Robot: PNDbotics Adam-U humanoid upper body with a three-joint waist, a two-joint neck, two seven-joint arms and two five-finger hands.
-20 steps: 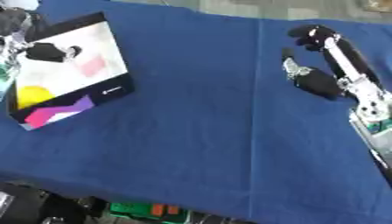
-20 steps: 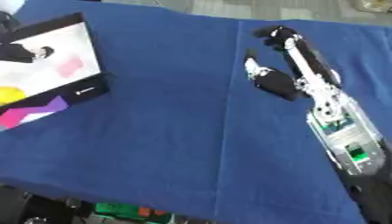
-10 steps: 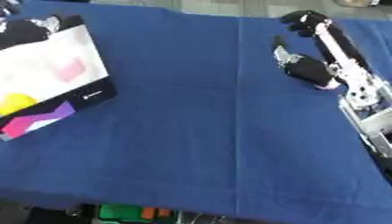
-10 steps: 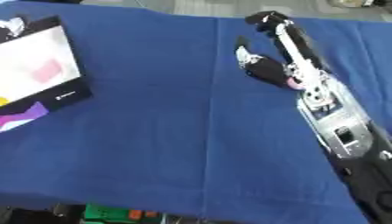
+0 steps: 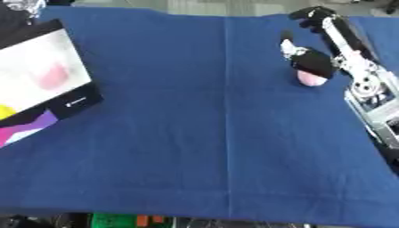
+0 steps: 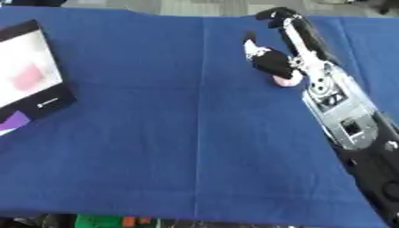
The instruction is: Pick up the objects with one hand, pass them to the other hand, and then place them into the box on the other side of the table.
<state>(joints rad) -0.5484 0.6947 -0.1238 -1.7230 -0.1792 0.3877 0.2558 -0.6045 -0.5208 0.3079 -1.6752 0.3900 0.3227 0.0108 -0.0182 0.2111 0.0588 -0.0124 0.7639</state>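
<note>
A small pink object (image 5: 311,79) lies on the blue cloth at the far right, just below the black palm of my right hand (image 5: 315,64). That hand is open: its fingers (image 5: 335,26) stretch toward the far edge and the thumb (image 5: 288,45) sticks out to the left. Whether the palm touches the pink object is unclear. The box (image 5: 74,101) lies tilted at the left edge, with a white top, a pink shape on it and yellow and purple patches low down. A silver and black bit of my left hand (image 5: 25,5) shows in the top left corner.
The blue cloth (image 5: 195,133) covers the whole table, with a crease running front to back down its middle. My right forearm (image 6: 347,120) lies along the right edge. Green and orange items (image 5: 117,220) show below the front edge.
The camera has tilted, so the whole picture shifted. My left hand has drawn back from above the box toward the top left corner. The pink object now shows under my right palm.
</note>
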